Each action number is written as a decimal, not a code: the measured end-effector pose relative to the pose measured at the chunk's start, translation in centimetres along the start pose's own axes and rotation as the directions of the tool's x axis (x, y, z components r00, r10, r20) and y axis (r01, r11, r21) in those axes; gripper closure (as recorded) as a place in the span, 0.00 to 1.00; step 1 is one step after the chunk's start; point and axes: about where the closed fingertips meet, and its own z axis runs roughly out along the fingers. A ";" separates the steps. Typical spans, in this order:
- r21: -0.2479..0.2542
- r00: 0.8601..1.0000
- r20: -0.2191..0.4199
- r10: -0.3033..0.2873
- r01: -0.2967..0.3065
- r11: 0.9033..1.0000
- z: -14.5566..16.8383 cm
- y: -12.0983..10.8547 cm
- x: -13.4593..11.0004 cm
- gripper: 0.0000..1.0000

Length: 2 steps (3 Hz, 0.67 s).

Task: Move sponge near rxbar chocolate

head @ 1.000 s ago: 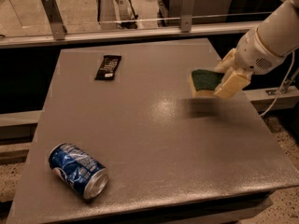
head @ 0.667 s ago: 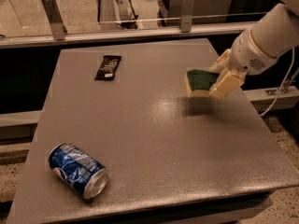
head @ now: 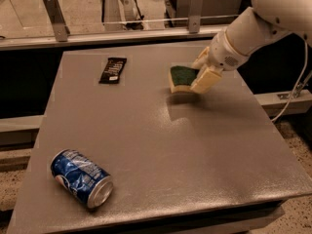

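The sponge (head: 181, 78), dark green on top with a pale yellow base, is held above the grey table (head: 161, 145) right of centre, casting a shadow below it. My gripper (head: 202, 71) is shut on the sponge's right end, coming in from the white arm at the upper right. The rxbar chocolate (head: 112, 70), a slim dark bar with pale lettering, lies flat near the table's far left, well to the left of the sponge.
A blue soda can (head: 81, 178) lies on its side near the table's front left corner. A metal rail with posts (head: 56, 17) runs behind the table's far edge. A cable (head: 292, 96) hangs at the right.
My gripper has carried the sponge leftward and slightly farther back, toward the chocolate bar. The bar and the can have not moved.
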 end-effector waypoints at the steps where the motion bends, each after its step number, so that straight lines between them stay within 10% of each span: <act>1: 0.003 0.999 0.031 -0.025 0.024 1.000 2.3 -1.7 -2.1 1.00; 2: 0.000 0.998 0.060 -0.030 0.030 1.000 4.0 -2.8 -3.9 1.00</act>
